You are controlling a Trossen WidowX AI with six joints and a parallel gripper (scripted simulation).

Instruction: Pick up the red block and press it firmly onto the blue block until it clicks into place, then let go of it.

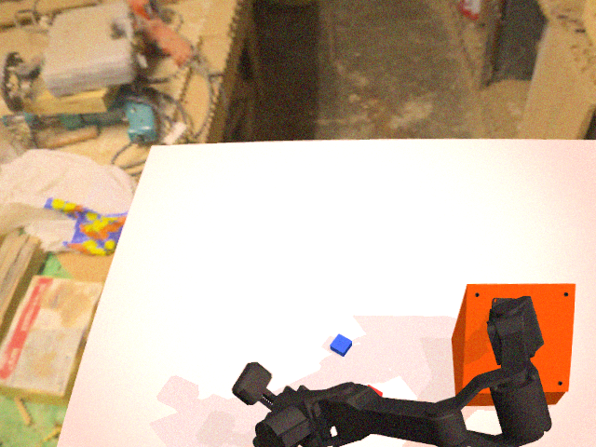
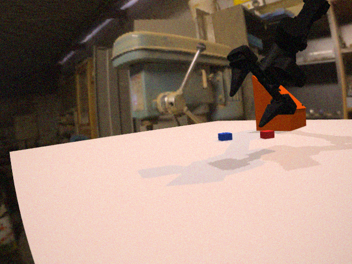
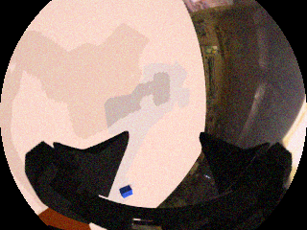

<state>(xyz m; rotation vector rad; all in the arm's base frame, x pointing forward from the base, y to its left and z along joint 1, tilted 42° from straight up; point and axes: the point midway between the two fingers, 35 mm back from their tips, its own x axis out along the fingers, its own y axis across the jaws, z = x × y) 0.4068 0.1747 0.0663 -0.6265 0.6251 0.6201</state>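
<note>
On the white table [image 1: 231,231] [image 2: 170,198] [image 3: 168,144], the red block [image 1: 378,392] [image 2: 267,134] lies apart from the blue block [image 1: 341,345] [image 2: 224,136] [image 3: 126,192], partly hidden by the black arm [image 1: 404,415] [image 2: 290,42] in the top view, while the gripper [image 2: 246,110] [image 3: 165,136] hangs above the tabletop, its fingers spread wide with nothing between them.

No lettering, number or brand is legible in any view. The printing on the flat box [image 1: 58,336] beyond the table's left edge, near its lower-left corner, is too blurred to read.
</note>
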